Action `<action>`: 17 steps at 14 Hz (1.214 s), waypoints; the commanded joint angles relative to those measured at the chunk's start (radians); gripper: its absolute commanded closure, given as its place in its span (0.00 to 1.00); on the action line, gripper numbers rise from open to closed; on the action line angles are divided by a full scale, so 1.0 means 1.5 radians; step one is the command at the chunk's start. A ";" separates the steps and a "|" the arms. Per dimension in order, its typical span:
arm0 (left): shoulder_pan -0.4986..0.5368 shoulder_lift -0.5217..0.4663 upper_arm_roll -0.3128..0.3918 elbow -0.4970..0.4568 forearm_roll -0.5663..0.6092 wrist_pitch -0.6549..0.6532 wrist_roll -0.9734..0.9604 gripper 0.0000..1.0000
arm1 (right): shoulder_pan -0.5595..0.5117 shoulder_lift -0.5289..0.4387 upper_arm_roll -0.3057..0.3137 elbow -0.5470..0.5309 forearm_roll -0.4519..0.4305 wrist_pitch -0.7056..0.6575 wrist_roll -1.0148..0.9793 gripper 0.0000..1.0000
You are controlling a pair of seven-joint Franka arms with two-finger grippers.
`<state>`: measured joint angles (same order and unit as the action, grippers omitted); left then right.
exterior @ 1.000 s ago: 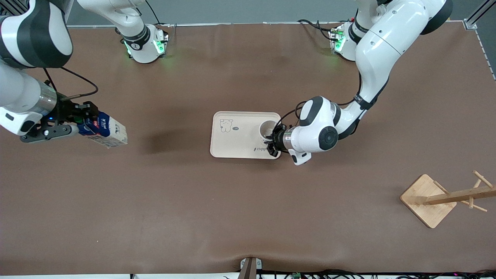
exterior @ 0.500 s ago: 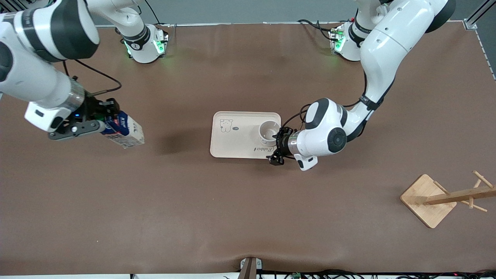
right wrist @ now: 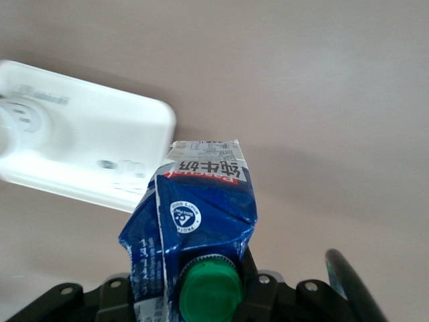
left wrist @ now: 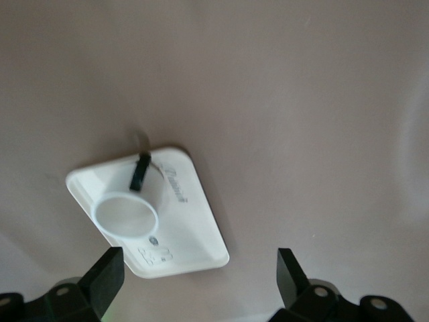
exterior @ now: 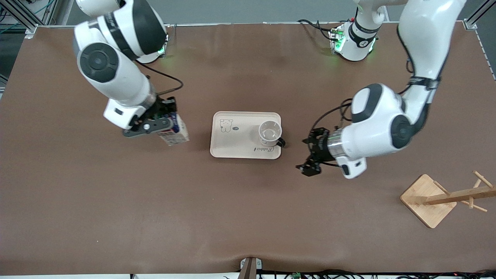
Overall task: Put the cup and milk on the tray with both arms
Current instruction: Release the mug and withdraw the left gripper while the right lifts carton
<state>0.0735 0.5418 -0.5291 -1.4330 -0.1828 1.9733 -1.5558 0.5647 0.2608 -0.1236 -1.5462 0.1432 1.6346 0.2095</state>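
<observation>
A brown bench (exterior: 248,217) fills the front view from edge to edge. At centre frame a cream-white tray (exterior: 236,141) with a bear drawing lies flat on it, and a white cup (exterior: 269,133) stands on the tray's right-hand part. At lower right of the frame a wooden rack (exterior: 441,198) rests on its square base. Two white arm bases, one at upper left (exterior: 149,52) and one at upper right (exterior: 353,42), stand along the bench's top edge

We see a matt brown counter (exterior: 116,217), a smooth cream-white plastic-looking rectangular tray (exterior: 236,145), a glossy blue-and-white paper carton (right wrist: 198,221) and a pale wooden rack (exterior: 430,199).
</observation>
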 commanded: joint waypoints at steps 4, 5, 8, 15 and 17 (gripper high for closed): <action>0.103 -0.046 -0.002 0.023 0.024 -0.072 0.196 0.00 | 0.092 0.115 -0.008 0.089 0.048 0.038 0.155 1.00; 0.127 -0.052 -0.001 0.023 0.025 -0.087 0.241 0.00 | 0.107 0.126 -0.009 0.089 0.042 0.050 0.171 1.00; 0.176 -0.073 -0.002 0.023 0.093 -0.126 0.362 0.00 | 0.145 0.160 -0.009 0.083 0.018 0.105 0.239 1.00; 0.244 -0.116 -0.002 0.025 0.207 -0.199 0.612 0.00 | 0.178 0.182 -0.008 0.060 -0.011 0.110 0.258 1.00; 0.260 -0.140 -0.001 0.026 0.209 -0.200 0.685 0.00 | 0.188 0.191 -0.008 0.060 -0.010 0.117 0.259 1.00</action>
<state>0.4407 0.3835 -0.5273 -1.3877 0.1077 1.6961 -0.6182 0.8198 0.5370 -0.1263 -1.4576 0.1327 1.7994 0.5774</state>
